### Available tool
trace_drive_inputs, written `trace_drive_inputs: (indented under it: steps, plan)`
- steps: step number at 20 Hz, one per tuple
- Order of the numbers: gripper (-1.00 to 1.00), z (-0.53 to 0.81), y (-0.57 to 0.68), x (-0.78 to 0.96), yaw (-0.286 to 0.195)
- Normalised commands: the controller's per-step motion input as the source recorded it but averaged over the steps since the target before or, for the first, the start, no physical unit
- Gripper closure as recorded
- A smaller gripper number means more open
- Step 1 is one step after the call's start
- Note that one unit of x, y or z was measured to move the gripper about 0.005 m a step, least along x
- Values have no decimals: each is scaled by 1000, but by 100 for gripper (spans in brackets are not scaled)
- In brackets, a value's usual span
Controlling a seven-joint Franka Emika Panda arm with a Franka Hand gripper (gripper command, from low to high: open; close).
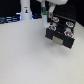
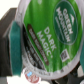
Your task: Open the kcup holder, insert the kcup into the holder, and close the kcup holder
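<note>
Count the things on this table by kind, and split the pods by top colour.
holder: 1
green-top kcup: 1
reddish-top pods in the holder: 3, and 1 bluish-top, as far as the blur allows
white upright object at the back: 1
Total: 7

The kcup (image 2: pixel 52 35) wears a glossy green foil top with printed lettering. The kcup holder (image 1: pixel 61 34) looks like matt black plastic, and the table (image 1: pixel 25 57) is smooth, pale and matt.
</note>
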Motion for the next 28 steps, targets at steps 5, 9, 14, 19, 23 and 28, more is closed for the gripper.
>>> trace_drive_inputs:
  steps: [5, 9, 14, 19, 23, 28]
  plan:
    - [100, 345, 518, 243, 85]
    - [100, 264, 534, 163, 84]
    - [100, 199, 545, 142, 78]
    - [100, 132, 547, 121, 80]
    - [100, 64, 543, 46, 81]
    - [100, -15, 517, 6, 85]
